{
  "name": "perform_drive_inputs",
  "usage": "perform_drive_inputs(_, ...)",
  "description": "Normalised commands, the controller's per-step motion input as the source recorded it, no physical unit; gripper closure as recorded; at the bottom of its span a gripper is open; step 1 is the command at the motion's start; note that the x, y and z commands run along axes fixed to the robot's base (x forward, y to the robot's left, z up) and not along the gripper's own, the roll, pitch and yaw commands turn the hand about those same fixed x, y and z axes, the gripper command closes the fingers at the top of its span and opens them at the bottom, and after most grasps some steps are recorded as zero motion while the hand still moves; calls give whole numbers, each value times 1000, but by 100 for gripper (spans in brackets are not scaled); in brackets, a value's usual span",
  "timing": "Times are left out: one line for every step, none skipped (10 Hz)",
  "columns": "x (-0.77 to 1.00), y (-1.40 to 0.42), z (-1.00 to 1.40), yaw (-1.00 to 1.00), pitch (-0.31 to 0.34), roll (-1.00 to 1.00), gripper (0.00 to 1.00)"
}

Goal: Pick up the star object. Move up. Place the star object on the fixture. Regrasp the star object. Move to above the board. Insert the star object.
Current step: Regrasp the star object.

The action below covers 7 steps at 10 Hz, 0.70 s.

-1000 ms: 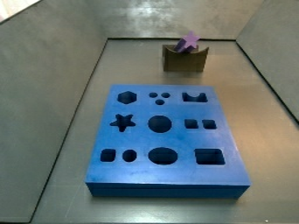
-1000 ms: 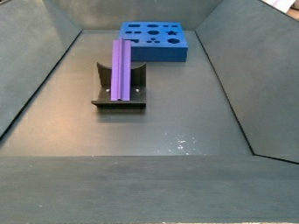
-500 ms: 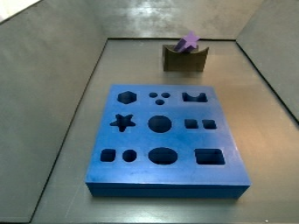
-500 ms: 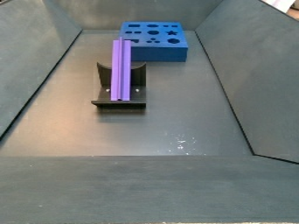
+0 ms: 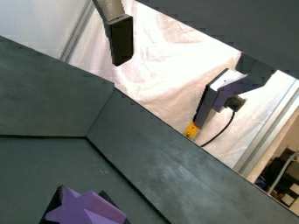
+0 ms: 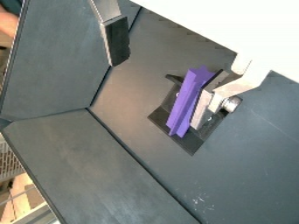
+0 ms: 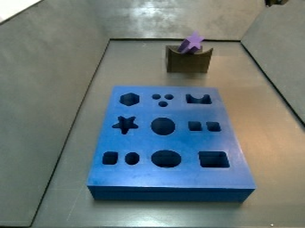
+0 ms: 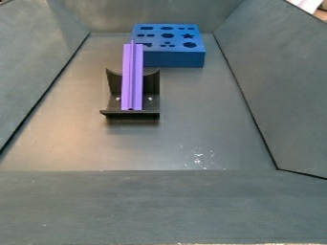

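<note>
The star object (image 8: 132, 75) lies lengthwise in the notch of the fixture (image 8: 130, 99), with the board (image 8: 171, 45) just beyond it in a side view. The gripper (image 6: 163, 54) hangs well above and apart from the peg, its tip just showing at the top edge of one side view. In both wrist views its jaws stand apart with nothing between them; one finger (image 5: 121, 40) shows dark

Star object (image 8: 132, 74) on fixture (image 8: 132, 107) (lengthwise)
</note>
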Motion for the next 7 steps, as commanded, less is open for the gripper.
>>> perform_drive_inputs(128,-57,-14,242,26,186,0)
perform_drive_inputs(112,-61,-16,218,7,182,0)
perform_drive_inputs(43,42,-1000,209,31,147,0)
perform_drive_inputs(46,43,-1000,187,23,147,0)
perform_drive_inputs(52,41,-1000,174,1,146,0)
perform_drive_inputs(65,30,-1000,142,-43,115,0)
perform_drive_inputs(72,29,-1000,128,-56,101,0)
